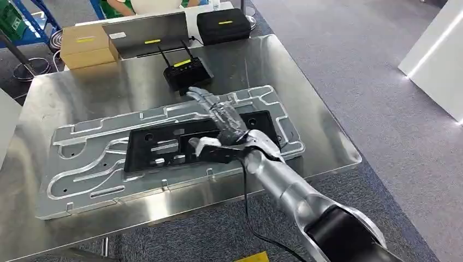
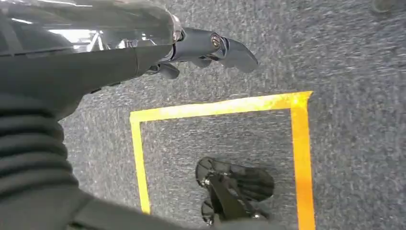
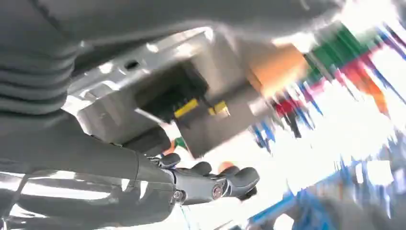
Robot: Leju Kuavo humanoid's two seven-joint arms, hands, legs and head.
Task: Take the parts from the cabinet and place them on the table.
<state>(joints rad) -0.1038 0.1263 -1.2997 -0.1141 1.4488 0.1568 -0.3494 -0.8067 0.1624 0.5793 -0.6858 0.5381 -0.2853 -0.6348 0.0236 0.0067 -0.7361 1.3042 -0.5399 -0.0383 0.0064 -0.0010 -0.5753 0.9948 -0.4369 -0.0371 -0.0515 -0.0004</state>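
- A flat black part (image 1: pixel 180 144), a long plastic-looking tray with moulded pockets, lies at the middle of the desk (image 1: pixel 82 93), on top of a larger silver plate (image 1: pixel 87 180).
- The plate is a broad metal sheet with raised channels. It runs from about 8 o'clock to 3 o'clock across the desk and sits flat on the steel top.
- The right hand (image 1: pixel 221 123) is moving fast over the black part's 3 o'clock end. Its fingers are stretched out flat toward 12 o'clock and grip nothing; the thumb sits near the part's near edge.
- The left hand (image 2: pixel 201 50) hangs over grey carpet marked with yellow tape (image 2: pixel 297 143). Its fingers look loosely spread with nothing in them.
- Judging by looks, the black part is light and stiff but wide, so it would tip if held at one end. A hold on a long edge or a pocket wall seems best.
- The silver plate looks heavy, rigid and slick, with thin edges. Lifting it would probably call for a grip under an edge.
- At 12 o'clock on the desk stands a small black box with two antennas (image 1: pixel 188 71).
- Beyond it, at 11 o'clock, sit a cardboard box (image 1: pixel 87 46) and, at about 12 o'clock, a black case (image 1: pixel 223 24).
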